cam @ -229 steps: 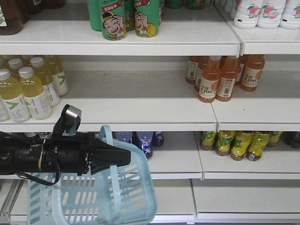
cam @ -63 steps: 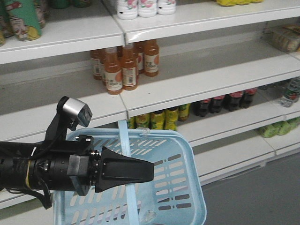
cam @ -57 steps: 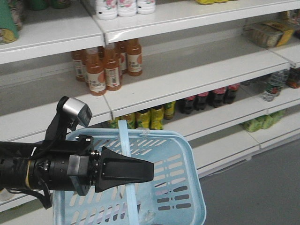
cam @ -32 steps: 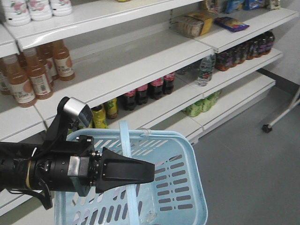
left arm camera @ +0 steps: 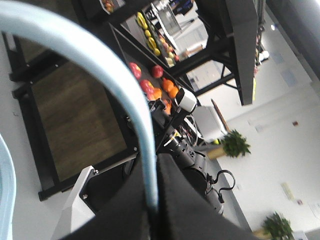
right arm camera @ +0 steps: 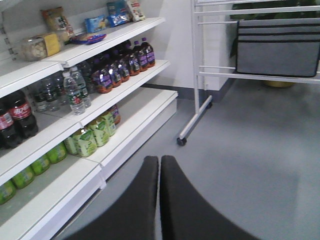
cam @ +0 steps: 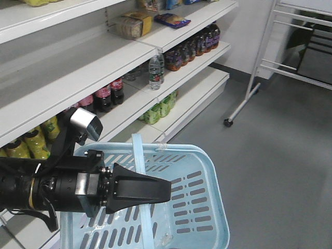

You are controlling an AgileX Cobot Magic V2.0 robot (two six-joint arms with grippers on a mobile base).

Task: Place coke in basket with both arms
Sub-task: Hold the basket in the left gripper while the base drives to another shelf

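Several coke bottles [cam: 104, 96] with red labels stand on a middle shelf at the left, well beyond the basket; in the right wrist view the coke [right arm camera: 20, 112] shows at the far left. The light-blue basket [cam: 210, 176] hangs low in the front view. My left gripper [cam: 167, 191] is shut on its handle band [cam: 139, 155]. In the left wrist view the left gripper [left arm camera: 152, 212] pinches the band [left arm camera: 100, 70] between its jaws. My right gripper [right arm camera: 160, 160] is shut with nothing in it, above the grey floor, right of the shelves.
White shelves run along the left, carrying water bottles [cam: 155, 71], green bottles [cam: 160, 106], purple-labelled dark bottles [cam: 194, 44], yellow bottles [cam: 28, 145] and snack packs [cam: 129, 23]. A white wheeled rack [cam: 257, 72] stands on the grey floor [cam: 280, 155] at the right.
The view has swept rightward along the shelves: the orange bottles left the frame, and the coke, the shelf end, floor and rack came in. The left gripper still holds the basket handle.
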